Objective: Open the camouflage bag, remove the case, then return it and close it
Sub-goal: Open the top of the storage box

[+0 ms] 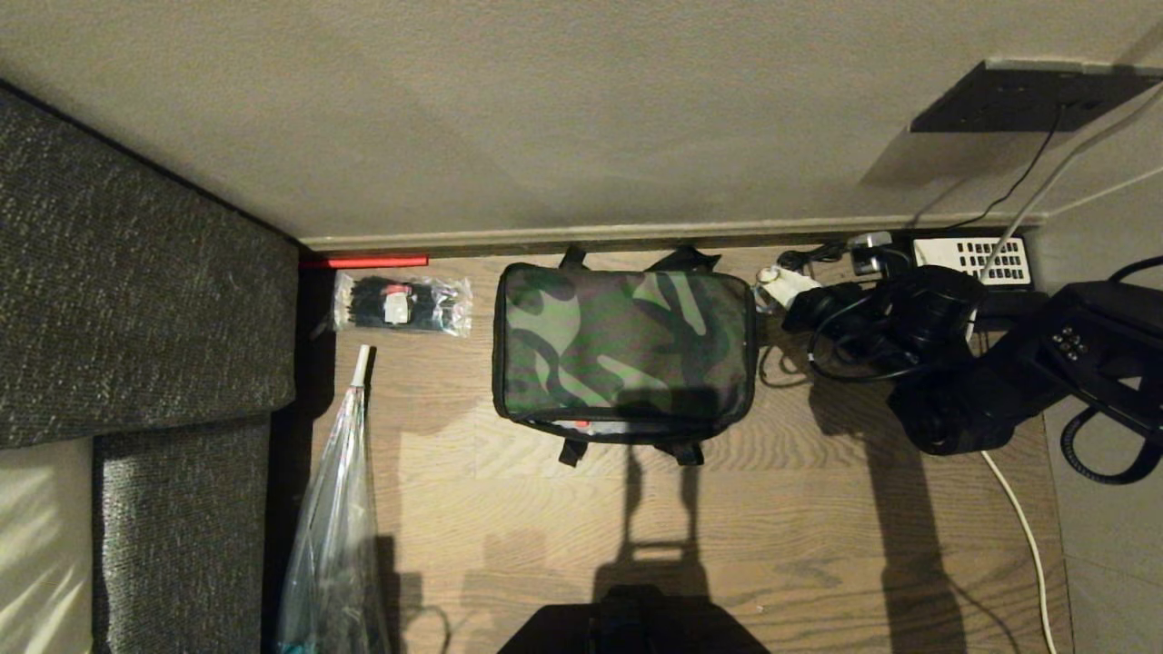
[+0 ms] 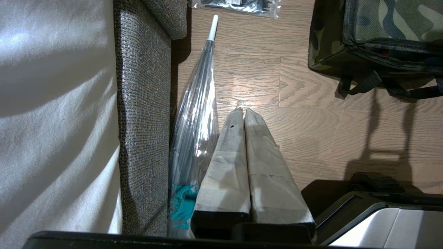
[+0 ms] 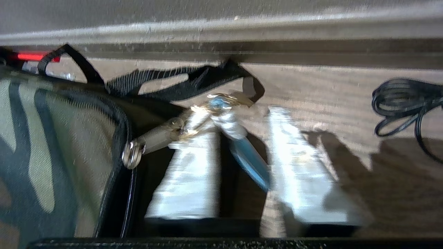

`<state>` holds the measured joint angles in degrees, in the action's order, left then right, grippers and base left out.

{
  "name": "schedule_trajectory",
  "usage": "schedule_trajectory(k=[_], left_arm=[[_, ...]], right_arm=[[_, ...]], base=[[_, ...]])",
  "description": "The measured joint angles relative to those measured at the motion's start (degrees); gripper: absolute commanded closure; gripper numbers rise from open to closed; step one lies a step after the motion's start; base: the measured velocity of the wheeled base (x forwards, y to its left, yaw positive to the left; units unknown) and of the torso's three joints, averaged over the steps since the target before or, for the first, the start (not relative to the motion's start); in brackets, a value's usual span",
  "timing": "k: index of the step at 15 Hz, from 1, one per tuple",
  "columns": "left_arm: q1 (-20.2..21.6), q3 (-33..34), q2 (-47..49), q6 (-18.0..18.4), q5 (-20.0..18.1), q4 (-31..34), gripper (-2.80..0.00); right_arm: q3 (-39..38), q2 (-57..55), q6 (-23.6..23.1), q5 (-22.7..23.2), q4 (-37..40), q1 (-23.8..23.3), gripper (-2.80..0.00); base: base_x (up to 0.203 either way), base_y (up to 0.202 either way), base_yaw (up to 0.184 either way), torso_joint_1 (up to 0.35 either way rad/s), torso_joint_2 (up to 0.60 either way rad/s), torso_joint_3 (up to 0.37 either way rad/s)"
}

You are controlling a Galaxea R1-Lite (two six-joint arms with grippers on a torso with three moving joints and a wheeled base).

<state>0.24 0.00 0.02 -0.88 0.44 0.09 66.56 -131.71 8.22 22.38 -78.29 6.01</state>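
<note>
The camouflage bag [image 1: 627, 341] lies flat on the wood floor against the wall, its lid down, with a sliver of red lining showing at its near edge. It also shows in the left wrist view [image 2: 387, 27] and the right wrist view [image 3: 52, 138]. My right gripper [image 1: 786, 286] is at the bag's far right corner. There its fingers stand apart [image 3: 238, 114], open, with the zipper pull [image 3: 159, 136] and its blue tag [image 3: 249, 159] lying loose between them. My left gripper [image 2: 242, 110] hangs shut and empty over the floor, left of the bag. The case is hidden.
A grey sofa [image 1: 136, 272] fills the left side, with a clear folded umbrella [image 1: 336, 509] lying along it. A packet of black ties [image 1: 400, 304] lies left of the bag. A telephone [image 1: 972, 259] and coiled cables [image 1: 818, 354] crowd the right. The skirting board [image 1: 636, 234] runs just behind the bag.
</note>
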Motion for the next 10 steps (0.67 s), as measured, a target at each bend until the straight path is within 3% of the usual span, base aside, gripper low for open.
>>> schedule_trajectory(k=[6, 10], left_arm=[[0.0, 0.0, 0.0, 0.0, 0.0, 0.0, 0.0], [0.0, 0.0, 0.0, 0.0, 0.0, 0.0, 0.0]], right_arm=[[-8.1, 3.4, 0.1, 1.7, 1.9, -0.1, -2.8], [-16.5, 11.6, 5.2, 4.8, 14.1, 0.8, -2.8]], base=[[0.0, 0.0, 0.0, 0.0, 0.0, 0.0], [0.0, 0.0, 0.0, 0.0, 0.0, 0.0]])
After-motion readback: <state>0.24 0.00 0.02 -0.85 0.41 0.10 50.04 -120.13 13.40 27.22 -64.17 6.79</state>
